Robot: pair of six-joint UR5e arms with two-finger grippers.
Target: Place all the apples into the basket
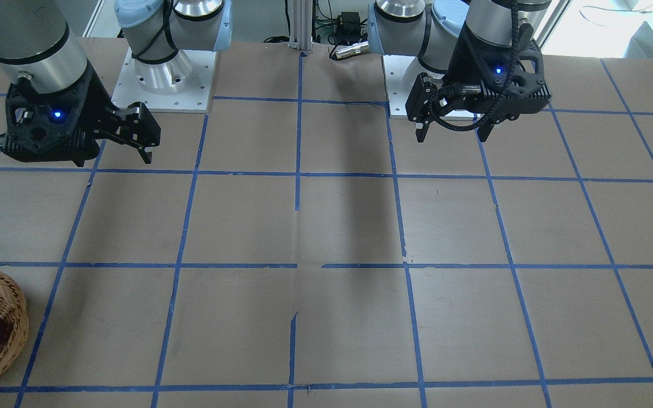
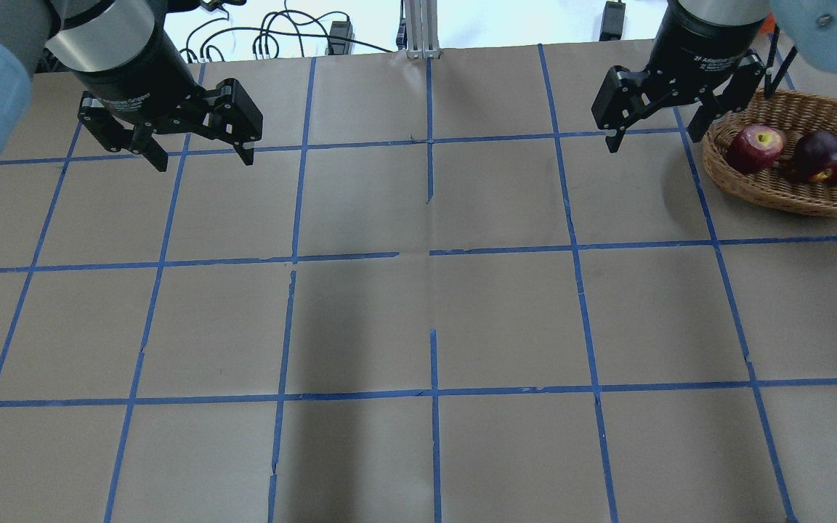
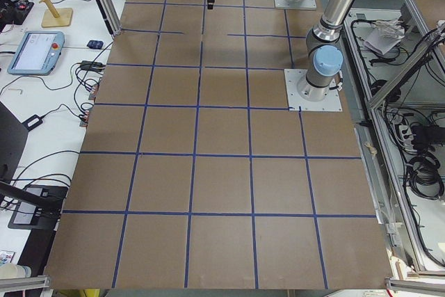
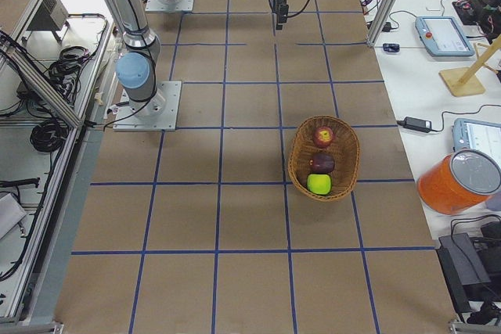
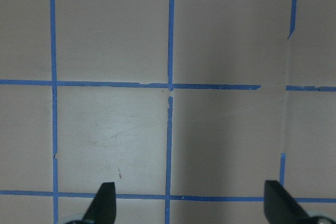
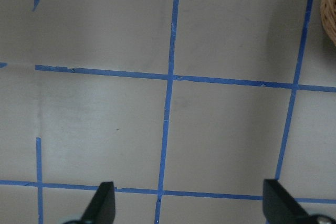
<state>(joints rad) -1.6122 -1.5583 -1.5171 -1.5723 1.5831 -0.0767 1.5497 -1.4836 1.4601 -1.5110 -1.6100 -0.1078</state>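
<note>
Three apples (image 2: 754, 147) in basket (image 2: 774, 190), two seemingly touching, left end effector (image 2: 204, 161) and right end effector (image 2: 652, 141) both spread

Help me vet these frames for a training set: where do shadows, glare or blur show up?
Overhead view: a broad soft shadow runs down the table; basket and apples are sharp and evenly lit. Front-facing view: a similar dark band mid-table, and the basket is cropped by the left edge. Left wrist view: right half dimmer; fingertips slightly soft.

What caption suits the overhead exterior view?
All three apples sit in the basket; left end effector and right end effector hover open, empty.
</note>
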